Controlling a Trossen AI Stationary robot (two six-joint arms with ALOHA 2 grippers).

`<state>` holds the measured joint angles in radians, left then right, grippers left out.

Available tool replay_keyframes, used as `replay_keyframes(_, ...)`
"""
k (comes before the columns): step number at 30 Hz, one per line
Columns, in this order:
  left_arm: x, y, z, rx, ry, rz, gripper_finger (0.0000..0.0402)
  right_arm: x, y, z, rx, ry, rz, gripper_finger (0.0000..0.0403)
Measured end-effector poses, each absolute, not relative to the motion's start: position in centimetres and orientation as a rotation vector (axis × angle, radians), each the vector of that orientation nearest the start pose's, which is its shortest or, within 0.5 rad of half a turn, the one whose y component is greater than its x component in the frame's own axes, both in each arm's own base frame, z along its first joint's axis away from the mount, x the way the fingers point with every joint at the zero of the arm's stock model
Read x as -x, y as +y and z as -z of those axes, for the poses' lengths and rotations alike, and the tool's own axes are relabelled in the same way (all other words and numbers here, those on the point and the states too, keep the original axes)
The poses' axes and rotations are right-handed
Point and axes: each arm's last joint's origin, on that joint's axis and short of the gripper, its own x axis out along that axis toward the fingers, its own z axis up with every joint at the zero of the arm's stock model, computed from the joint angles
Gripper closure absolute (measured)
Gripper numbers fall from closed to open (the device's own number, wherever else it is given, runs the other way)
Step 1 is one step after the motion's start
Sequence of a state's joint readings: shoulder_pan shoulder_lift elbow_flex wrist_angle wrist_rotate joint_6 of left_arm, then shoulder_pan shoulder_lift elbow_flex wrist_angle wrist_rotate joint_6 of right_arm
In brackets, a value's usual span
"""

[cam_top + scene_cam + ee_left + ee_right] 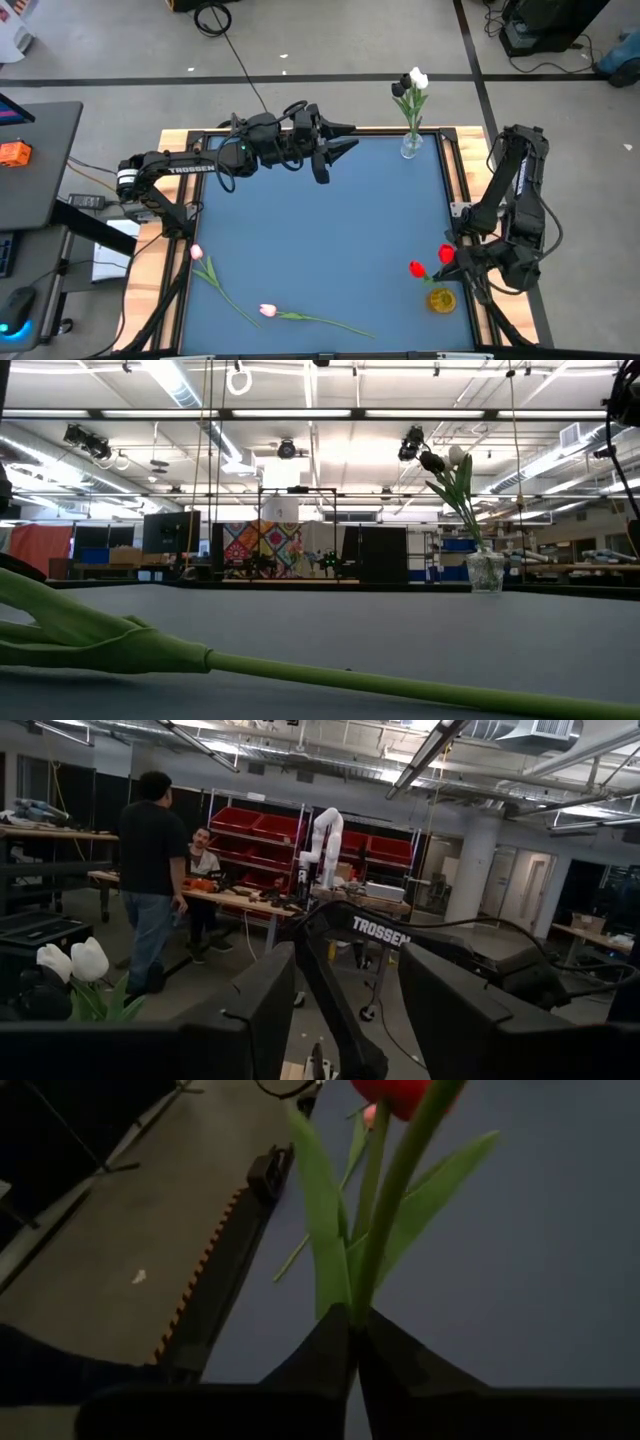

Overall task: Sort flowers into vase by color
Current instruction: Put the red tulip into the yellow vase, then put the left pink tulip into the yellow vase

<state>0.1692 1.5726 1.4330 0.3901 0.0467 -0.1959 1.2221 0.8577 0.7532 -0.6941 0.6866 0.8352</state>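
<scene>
Two pink tulips (pixel 265 311): light, limp; take mid-stem.
Right gripper (pixel 355 1342): clenched on red tulip (pixel 446 254) stem.
Left gripper (pixel 335 150): released, upper centre.

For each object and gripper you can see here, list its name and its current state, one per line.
Clear vase: upright at the far edge, holding white and black tulips.
Amber vase: upright, one red tulip in it.
Pink tulips: lying flat, unsorted.
Right gripper: shut on a second red tulip's stem.
Left gripper: open, raised, empty.
</scene>
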Motion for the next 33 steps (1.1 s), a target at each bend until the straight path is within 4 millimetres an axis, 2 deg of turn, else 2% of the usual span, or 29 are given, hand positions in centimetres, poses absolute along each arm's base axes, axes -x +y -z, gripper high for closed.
replay_keyframes(6, -36.0, 6.0, -41.7, 0.168, -0.26, -0.097, 0.0216, -6.9, 14.5, -27.3, -0.132, 0.663, -0.331, 0.0353)
replay_keyframes(16, -36.0, 6.0, -41.7, 0.168, -0.26, -0.097, 0.0216, -6.3, 13.5, -28.5, -0.219, 0.667, -0.449, 0.0266)
replay_keyframes(20, -36.0, 6.0, -41.7, 0.168, -0.26, -0.097, 0.0216, -5.8, 12.1, -30.5, -0.302, 0.628, -0.475, 0.0252)
replay_keyframes(26, -36.0, 6.0, -41.7, 0.168, -0.26, -0.097, 0.0216, -5.2, 10.3, -33.6, -0.411, 0.532, -0.514, 0.0256)
replay_keyframes(33, -36.0, 6.0, -41.7, 0.168, -0.26, -0.097, 0.0216, -4.8, 7.9, -37.3, -0.516, 0.344, -0.42, 0.0256)
